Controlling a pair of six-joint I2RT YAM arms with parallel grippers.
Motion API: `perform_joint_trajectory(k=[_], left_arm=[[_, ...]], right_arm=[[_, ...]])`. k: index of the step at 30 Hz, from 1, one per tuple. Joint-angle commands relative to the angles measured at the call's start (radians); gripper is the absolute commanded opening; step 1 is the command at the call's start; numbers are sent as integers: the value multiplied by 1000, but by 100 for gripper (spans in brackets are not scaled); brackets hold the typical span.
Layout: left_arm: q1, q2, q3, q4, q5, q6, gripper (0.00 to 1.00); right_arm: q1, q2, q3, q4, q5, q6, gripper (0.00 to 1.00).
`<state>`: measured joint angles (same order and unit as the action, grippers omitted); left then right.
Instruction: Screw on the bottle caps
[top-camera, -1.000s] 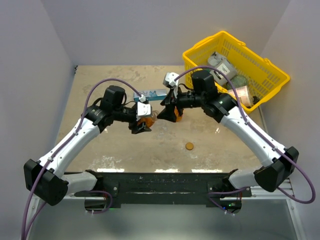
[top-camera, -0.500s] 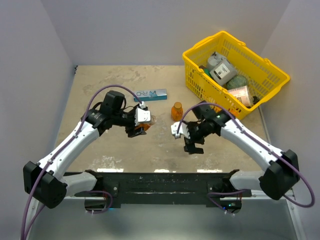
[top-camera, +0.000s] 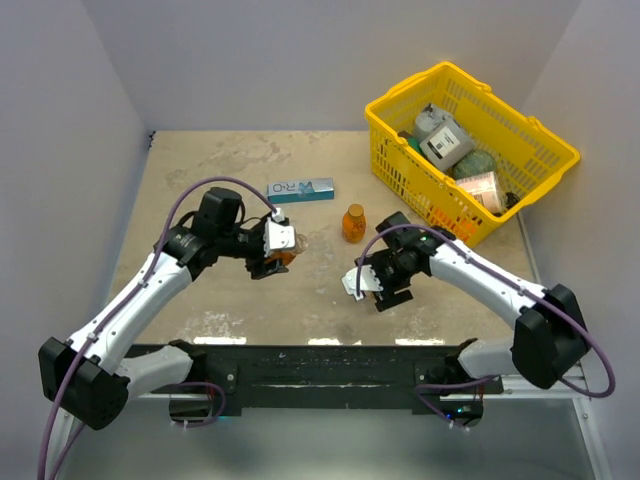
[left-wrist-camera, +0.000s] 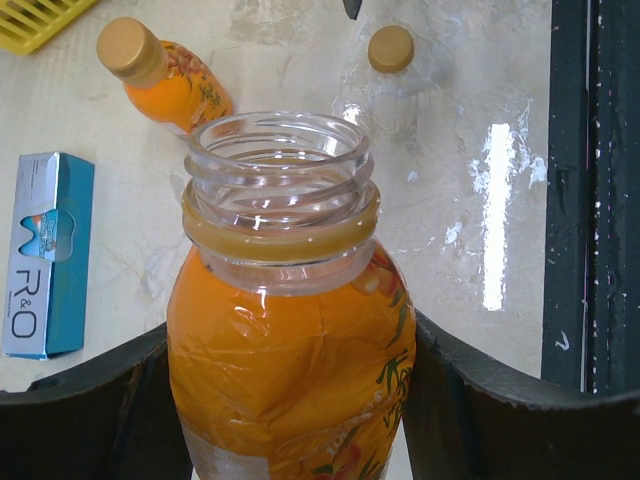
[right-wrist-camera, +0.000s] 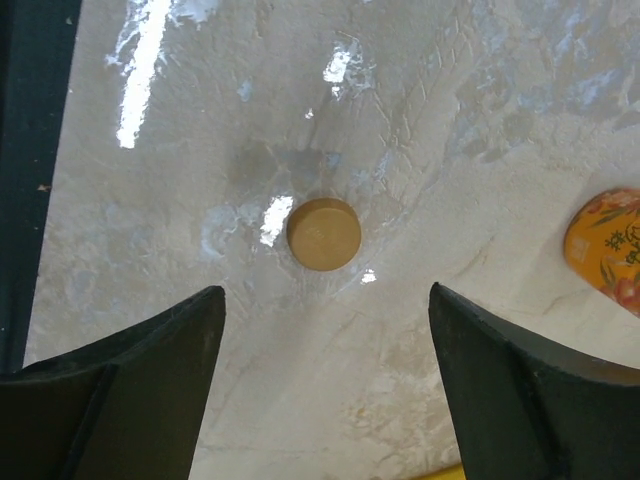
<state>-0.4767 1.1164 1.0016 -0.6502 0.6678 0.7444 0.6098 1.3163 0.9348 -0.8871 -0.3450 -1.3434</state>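
My left gripper is shut on an uncapped orange bottle, held by its body between the dark fingers, with the threaded neck bare. A second bottle stands on the table with its cap on. A loose bottle cap lies flat on the table. My right gripper hangs open just above it, a finger wide on each side, touching nothing. In the top view the right gripper hides this cap.
A blue-and-white box lies behind the bottles. At the back right stands a yellow basket holding several items. The black front rail borders the table close to the right gripper.
The right arm has left the capped bottle standing and swung forward and down over the loose cap, jaws wider. The left gripper has drifted slightly left with its bottle.
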Motion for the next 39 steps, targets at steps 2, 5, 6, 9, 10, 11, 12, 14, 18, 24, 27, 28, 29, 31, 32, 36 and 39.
perform_joint_trajectory(k=[2,5,6,9,10,11,12,14,18,24,27,28,29,31,32,36,39], left_arm=[[16,-32,-3,35,12,-16,0],[20,-32,-4,35,13,-17,0],[20,-30,-3,37,13,-17,0],[23,-29,-4,35,12,-19,0],[24,-29,-4,35,12,-19,0],[24,-27,-4,35,12,-19,0],[26,-26,-4,37,13,-22,0],[27,-23,-3,41,15,-27,0],[35,-12,2,47,19,-37,0],[39,0,8,50,18,-39,0],[41,6,11,50,16,-37,0],[43,8,11,52,16,-39,0],[43,10,11,55,16,-37,0],[46,13,11,58,18,-39,0],[46,14,9,58,18,-40,0],[49,19,11,63,21,-42,0],[50,26,14,64,24,-42,0]], right_arm=[[4,133,19,40,46,-128,69],[4,178,21,57,61,-163,66],[2,184,21,68,64,-169,66],[4,212,30,80,67,-186,68],[4,218,27,83,69,-191,68],[2,221,25,86,72,-206,69],[2,222,18,91,74,-215,69],[2,227,10,97,70,-229,69],[5,245,1,115,70,-234,66],[13,276,-1,105,77,-260,60],[18,276,-19,106,86,-281,58],[19,274,-25,106,89,-289,57],[22,271,-30,106,92,-296,57],[22,268,-40,111,92,-298,56],[24,270,-40,109,92,-300,56],[24,270,-45,112,90,-304,52],[22,271,-47,116,90,-304,49]])
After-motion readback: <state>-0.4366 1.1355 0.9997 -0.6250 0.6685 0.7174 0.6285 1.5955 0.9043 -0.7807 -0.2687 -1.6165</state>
